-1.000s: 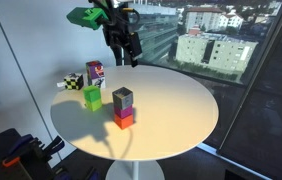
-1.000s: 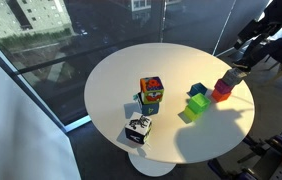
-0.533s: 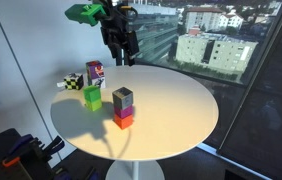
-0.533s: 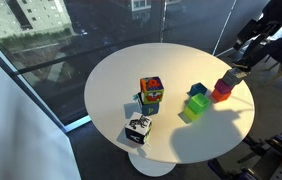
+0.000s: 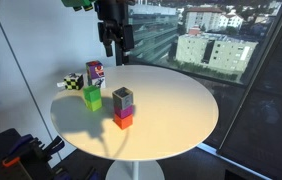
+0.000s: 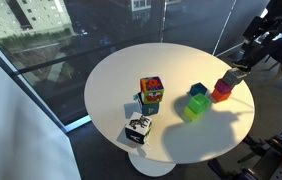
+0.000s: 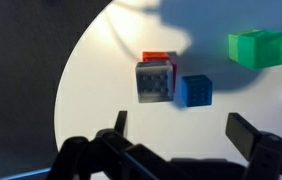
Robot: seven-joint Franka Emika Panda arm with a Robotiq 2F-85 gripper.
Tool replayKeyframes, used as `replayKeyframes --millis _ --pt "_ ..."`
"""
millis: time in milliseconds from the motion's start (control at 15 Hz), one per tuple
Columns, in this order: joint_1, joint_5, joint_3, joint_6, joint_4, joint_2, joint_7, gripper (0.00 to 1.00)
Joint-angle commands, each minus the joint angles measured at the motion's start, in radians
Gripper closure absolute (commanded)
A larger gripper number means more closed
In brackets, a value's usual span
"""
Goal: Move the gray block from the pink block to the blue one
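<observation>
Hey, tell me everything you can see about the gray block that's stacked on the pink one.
The gray block is a small cube, dotted on top, gray on every face that shows. It sits upright and squarely on top of the pink block, which stands on the orange block on the round white table. Only the pink block touches it. The blue block stands close beside the stack. The pincer hangs open well above, clear of it.

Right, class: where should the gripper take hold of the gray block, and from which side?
Probably from straight above, the open gripper closing on two opposite side faces of the gray block. It sits on the pink block, higher than the blue block beside it, so its sides look free.
</observation>
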Motion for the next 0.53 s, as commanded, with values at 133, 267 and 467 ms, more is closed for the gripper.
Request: replayKeyframes --millis 133,267,467 --pt "-0.019 -0.041 0.011 -0.073 0.06 0.074 0.035 0.0" --pt "-0.019 -0.041 0.008 -0.067 0.059 0.096 0.028 0.0" --pt "-0.015 -0.037 0.006 -0.044 0.048 0.124 0.016 0.0"
